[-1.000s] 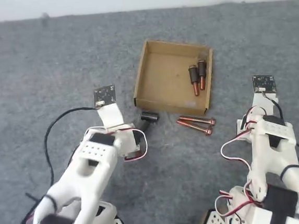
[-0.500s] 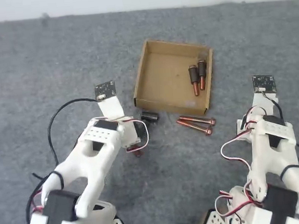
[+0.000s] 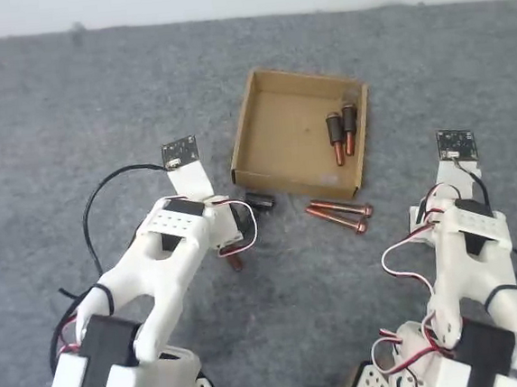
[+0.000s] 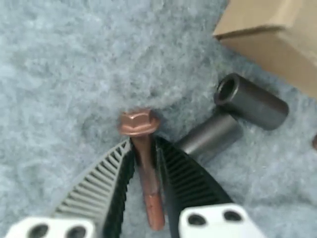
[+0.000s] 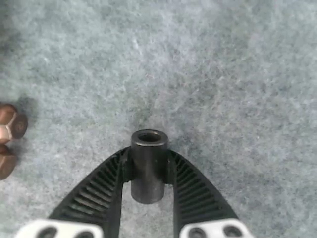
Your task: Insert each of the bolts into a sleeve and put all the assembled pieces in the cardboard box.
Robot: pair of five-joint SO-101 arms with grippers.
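Note:
My left gripper (image 4: 143,145) is shut on the shank of a copper bolt (image 4: 139,123), whose hex head points away from the wrist. Two black sleeves (image 4: 252,101) (image 4: 208,136) lie just past it on the carpet, near a corner of the cardboard box (image 4: 267,29). From above, the bolt's end (image 3: 235,261) sticks out under the left arm, beside a sleeve (image 3: 259,201). My right gripper (image 5: 148,153) is shut on an upright black sleeve (image 5: 148,166). The cardboard box (image 3: 298,183) holds two assembled pieces (image 3: 335,137) (image 3: 350,127).
Two loose copper bolts (image 3: 338,207) (image 3: 336,217) lie side by side just in front of the box; their heads (image 5: 10,126) show in the right wrist view. Grey carpet covers the table. Open carpet stretches to the far left and far right of the box.
The left arm has swung round and moved slightly towards the sleeves, and the bolt's end has come into sight under its wrist. The right arm has kept still.

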